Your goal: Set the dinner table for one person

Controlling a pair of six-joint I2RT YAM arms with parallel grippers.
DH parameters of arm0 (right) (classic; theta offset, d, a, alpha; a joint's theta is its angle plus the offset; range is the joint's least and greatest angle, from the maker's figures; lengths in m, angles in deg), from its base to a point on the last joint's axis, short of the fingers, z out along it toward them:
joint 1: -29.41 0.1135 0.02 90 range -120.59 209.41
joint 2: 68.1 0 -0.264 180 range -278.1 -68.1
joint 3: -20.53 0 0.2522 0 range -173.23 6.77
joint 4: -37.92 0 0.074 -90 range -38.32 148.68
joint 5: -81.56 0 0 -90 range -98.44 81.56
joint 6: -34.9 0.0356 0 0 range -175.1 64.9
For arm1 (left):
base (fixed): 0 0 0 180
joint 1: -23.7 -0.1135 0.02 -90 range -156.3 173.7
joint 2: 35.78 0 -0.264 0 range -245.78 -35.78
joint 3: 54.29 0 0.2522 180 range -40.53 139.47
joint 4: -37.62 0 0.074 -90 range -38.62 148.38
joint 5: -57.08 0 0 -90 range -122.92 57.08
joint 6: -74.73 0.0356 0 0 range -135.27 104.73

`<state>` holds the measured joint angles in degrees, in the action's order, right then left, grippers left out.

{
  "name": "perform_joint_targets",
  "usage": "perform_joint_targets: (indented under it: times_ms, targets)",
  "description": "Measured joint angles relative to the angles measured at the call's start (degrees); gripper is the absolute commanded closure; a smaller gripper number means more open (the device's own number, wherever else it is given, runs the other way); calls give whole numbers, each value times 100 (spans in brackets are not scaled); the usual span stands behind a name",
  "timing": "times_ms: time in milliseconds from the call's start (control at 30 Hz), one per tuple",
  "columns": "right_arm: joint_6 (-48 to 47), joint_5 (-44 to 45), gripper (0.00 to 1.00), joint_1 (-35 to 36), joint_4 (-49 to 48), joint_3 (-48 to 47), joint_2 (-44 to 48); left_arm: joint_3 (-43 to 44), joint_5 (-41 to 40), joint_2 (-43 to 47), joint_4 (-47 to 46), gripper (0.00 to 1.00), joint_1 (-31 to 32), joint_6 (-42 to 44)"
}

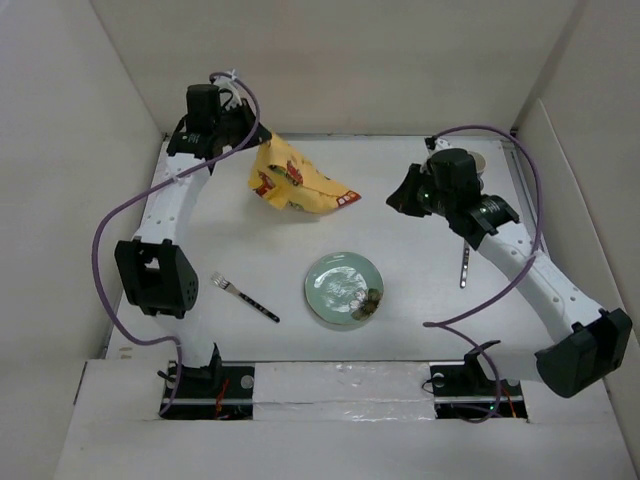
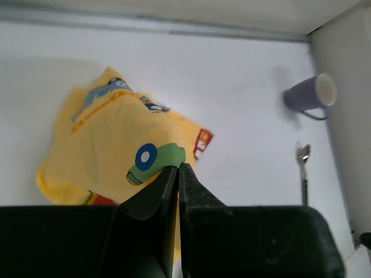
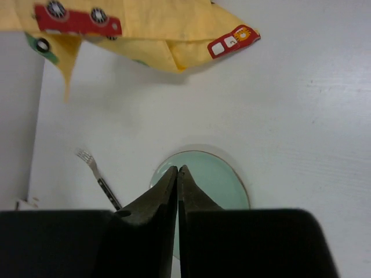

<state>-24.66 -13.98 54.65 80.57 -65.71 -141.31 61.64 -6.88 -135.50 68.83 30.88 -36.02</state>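
On the white dinner table [image 1: 420, 320], my left gripper [image 1: 255, 140] at the back left is shut on the top edge of a yellow car-print placemat [image 1: 295, 180]. It holds that edge up while the rest drapes down to the table. In the left wrist view the placemat [image 2: 110, 145] hangs from the closed tips of the left gripper [image 2: 178, 167]. My right gripper [image 1: 397, 197] hovers to the right of the cloth's low corner, shut with nothing in it. In the right wrist view the right gripper [image 3: 177, 168] points over a pale green plate [image 3: 217, 179], with the placemat [image 3: 145, 35] beyond.
The green plate [image 1: 344, 288] lies front centre with a dark patch near its rim. A fork [image 1: 245, 296] lies to its left and a spoon [image 1: 465, 265] to its right. A lilac mug [image 2: 310, 94] stands upright by the right wall.
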Motion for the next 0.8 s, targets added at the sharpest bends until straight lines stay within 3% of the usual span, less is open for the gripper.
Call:
perform_joint_targets:
  times_ms: [133, 200, 267, 300, 333, 367, 400, 467, 500, 567, 600, 633, 700, 800]
  targets:
    - [92, 68, 100, 0, -212, 282, -282, -407, -245, -393, 422, 100, -15, 452]
    - [142, 83, 95, -2, -356, 411, -557, -601, -533, -507, 669, 100, 31, 675]
    - [221, 85, 83, -2, -490, 437, -946, -820, -901, -522, 868, 100, 127, 802]
    - [245, 85, 76, 0, -564, 435, -1126, -920, -1106, -511, 942, 89, 168, 831]
    - [260, 85, 76, 0, -675, 428, -1405, -999, -1294, -509, 988, 89, 203, 852]
    - [304, 107, 65, -2, -695, 387, -1631, -1084, -1456, -492, 997, 80, 247, 874]
    - [343, 153, 63, -2, -688, 295, -1882, -1176, -1628, -466, 1027, 64, 280, 905]
    - [382, 245, 52, 0, -717, 2, -2385, -1268, -2035, -411, 1167, 44, 297, 938]
    - [389, 282, 52, 0, -752, -144, -2614, -1292, -2041, -358, 1169, 44, 291, 933]
    - [433, 363, 58, 11, -699, -533, -3045, -1362, -2308, -192, 1178, 44, 282, 885]
    - [433, 402, 72, 15, -704, -811, -3305, -1443, -2463, -55, 1158, 44, 282, 844]
    - [437, 435, 96, 31, -713, -1113, -3567, -1626, -2640, 170, 1075, 45, 256, 782]
    - [472, 470, 100, 57, -774, -1676, -4041, -2059, -2826, 686, 914, 50, 192, 597]
    - [474, 487, 100, 90, -743, -2551, -4723, -2872, -2811, 1537, 599, 75, -190, 234]
